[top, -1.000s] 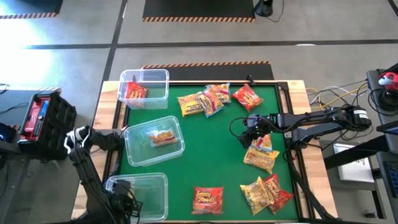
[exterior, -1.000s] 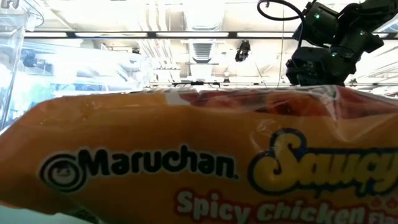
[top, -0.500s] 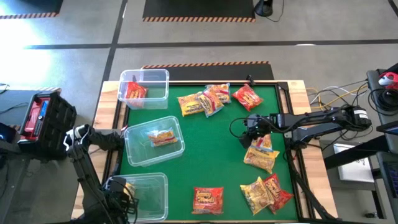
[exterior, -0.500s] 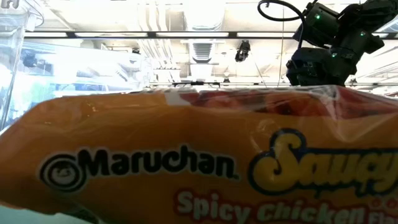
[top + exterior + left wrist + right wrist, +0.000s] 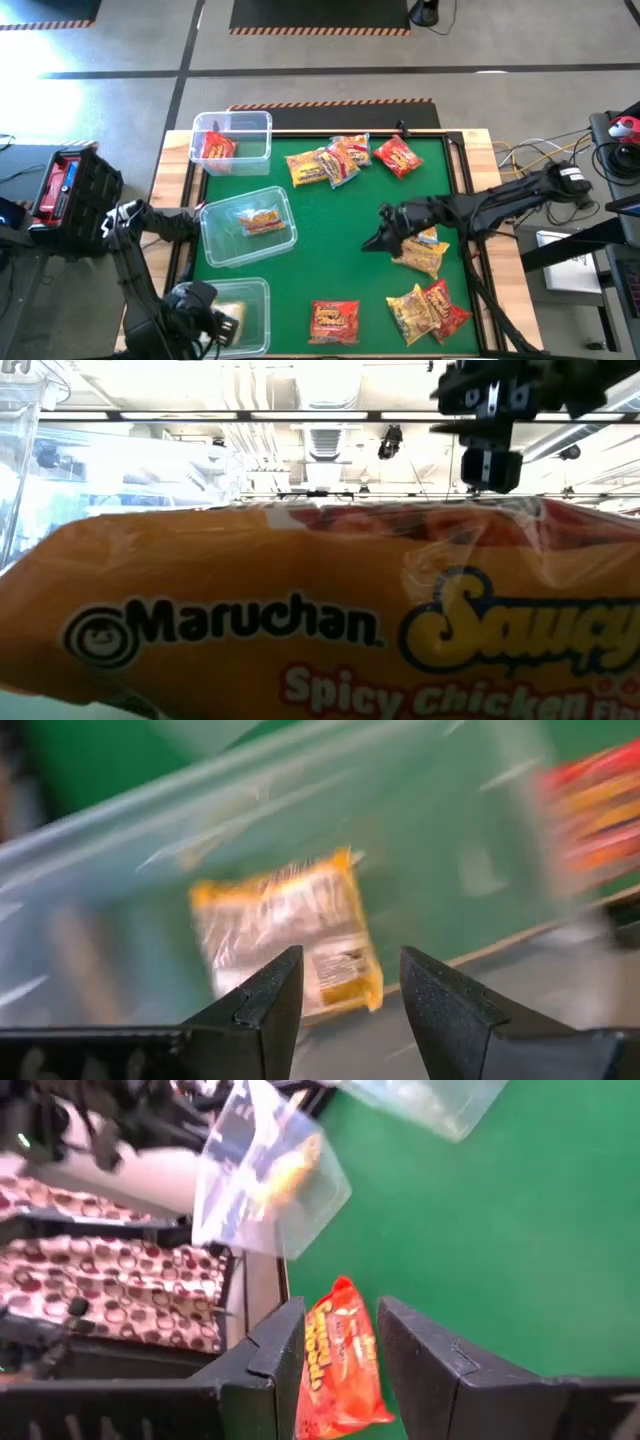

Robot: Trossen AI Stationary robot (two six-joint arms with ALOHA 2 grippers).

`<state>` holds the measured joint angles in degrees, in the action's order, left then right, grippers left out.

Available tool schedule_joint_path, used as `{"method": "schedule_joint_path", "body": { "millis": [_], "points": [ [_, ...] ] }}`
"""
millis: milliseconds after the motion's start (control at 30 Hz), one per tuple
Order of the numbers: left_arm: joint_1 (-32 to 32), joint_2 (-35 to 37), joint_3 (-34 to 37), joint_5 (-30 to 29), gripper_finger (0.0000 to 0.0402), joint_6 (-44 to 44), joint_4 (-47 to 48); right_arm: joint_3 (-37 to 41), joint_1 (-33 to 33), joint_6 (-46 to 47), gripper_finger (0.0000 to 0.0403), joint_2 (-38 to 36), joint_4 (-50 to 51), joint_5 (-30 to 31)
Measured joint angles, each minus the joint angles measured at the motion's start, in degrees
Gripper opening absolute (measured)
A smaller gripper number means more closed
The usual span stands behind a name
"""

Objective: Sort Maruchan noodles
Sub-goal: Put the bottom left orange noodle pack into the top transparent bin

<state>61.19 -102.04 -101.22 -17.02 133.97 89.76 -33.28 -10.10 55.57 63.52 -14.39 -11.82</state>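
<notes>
My two arms are dark, almost black, with thin black cables along them. My fingers (image 5: 270, 1010) are matte black, wedge-shaped, with slanted inner faces.

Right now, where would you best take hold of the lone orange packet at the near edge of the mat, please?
Probably from straight above: the orange packet lies flat and alone on the green mat, with room on all sides. Pinch it across its shorter width, near the middle, where the wrapper looks fullest.

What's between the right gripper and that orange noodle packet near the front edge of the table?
Nothing visible. The right gripper hangs open over bare green mat, and the way to the orange packet looks clear.
</notes>
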Motion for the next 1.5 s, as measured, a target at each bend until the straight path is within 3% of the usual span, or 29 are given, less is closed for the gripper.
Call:
{"method": "schedule_joint_path", "body": {
  "millis": [167,300,600,933,1200,1367,1500],
  "points": [
    [-1.57,-0.02,-2.15,-15.30,0.0149,-1.91,-0.44,-4.22,-7.27,0.02,0.0118,7.46,0.00,3.33],
    [-3.00,-0.02,-3.14,-21.44,0.0149,-4.52,-1.01,-9.19,-11.16,0.39,0.0118,14.54,-0.04,3.45],
    [-4.52,-0.04,-3.16,-25.18,0.0149,-9.16,-4.55,-21.21,-16.38,-0.67,0.0118,27.55,0.79,-2.90],
    [-4.61,-0.06,-3.05,-28.72,0.0149,-10.92,-8.87,-28.94,-16.90,-1.66,0.0118,37.31,0.77,-12.47],
    [-6.40,-0.46,-2.90,-34.32,0.0149,-20.71,-20.28,-31.54,-16.90,-3.82,0.0118,41.77,8.32,-12.62],
    [-8.79,-2.68,-2.89,-34.47,0.0149,-27.67,-28.61,-32.46,-16.89,-6.04,0.0118,43.24,11.91,-11.89],
    [-10.06,-5.16,-2.89,-33.33,0.0149,-31.25,-34.82,-32.94,-16.23,-9.29,0.0118,42.64,17.46,-7.99]
  ]
}}
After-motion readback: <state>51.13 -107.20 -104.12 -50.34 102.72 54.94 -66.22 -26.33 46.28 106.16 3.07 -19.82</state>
